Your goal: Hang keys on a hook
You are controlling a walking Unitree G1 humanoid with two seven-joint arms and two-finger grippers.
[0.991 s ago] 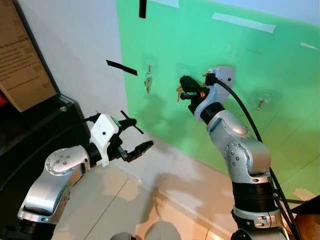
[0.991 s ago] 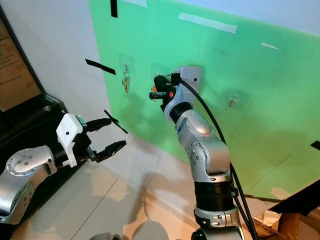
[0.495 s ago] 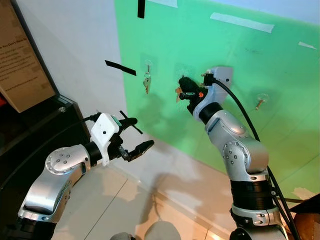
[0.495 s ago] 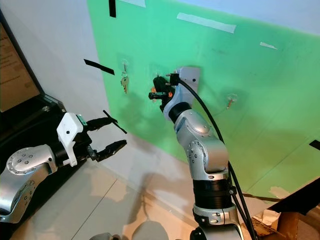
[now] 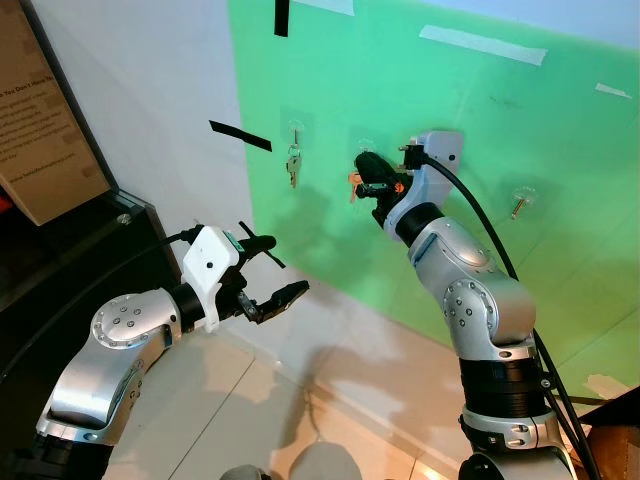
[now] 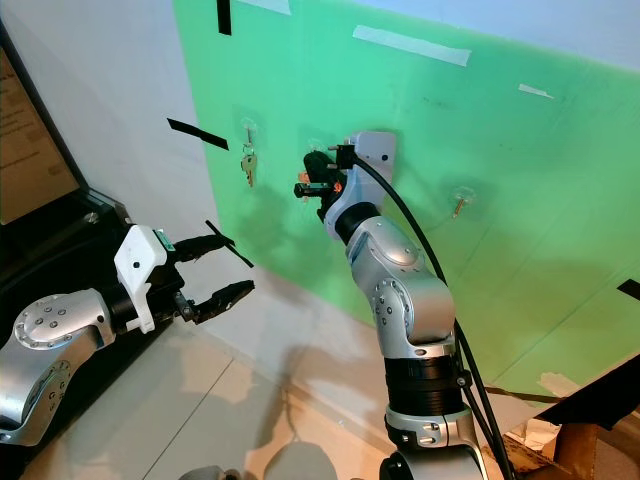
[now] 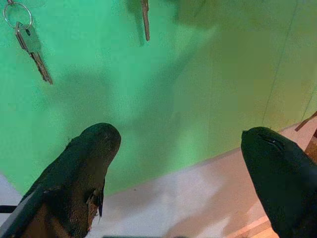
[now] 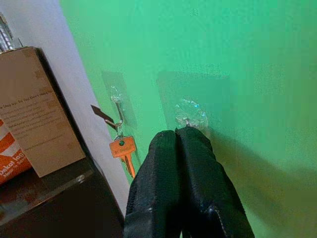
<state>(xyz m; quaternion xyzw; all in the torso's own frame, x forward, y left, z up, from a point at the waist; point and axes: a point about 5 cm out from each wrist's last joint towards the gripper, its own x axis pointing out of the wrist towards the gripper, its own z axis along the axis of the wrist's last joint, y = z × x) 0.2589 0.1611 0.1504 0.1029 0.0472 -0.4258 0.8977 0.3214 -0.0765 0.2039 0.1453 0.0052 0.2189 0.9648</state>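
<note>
Two arms in view against a green wall point(image 5: 420, 90). Right gripper point(image 5: 366, 175) raised to the wall at the middle clear hook point(image 8: 188, 115), fingers point(image 8: 183, 163) pressed together; in the right wrist view their tips sit just below that hook. An orange key point(image 5: 352, 183) shows at the tips in the left eye view, just under the middle hook; the closed fingers hide any ring, so whether it is clamped in them or already on the hook cannot be told.

Left hook point(image 5: 295, 130) carries a ring with a silver key point(image 5: 292, 166) hanging straight down. The right wrist view shows this hook with a key point(image 8: 124, 148) that looks orange there. Third hook point(image 5: 524, 195) well off to the robot's right is empty.

Left gripper point(image 5: 270, 275) held low and away from the wall, near the white lower wall, fingers point(image 7: 89, 168) wide apart, nothing between them. Left wrist view looks up at the green wall with the silver key on its ring.

Black tape strips point(image 5: 240, 135) on the wall to the left of the hooks. Brown printed board point(image 5: 40, 110) leans at far left above a black cabinet point(image 5: 60, 260). Tiled floor point(image 5: 250, 400) below.
</note>
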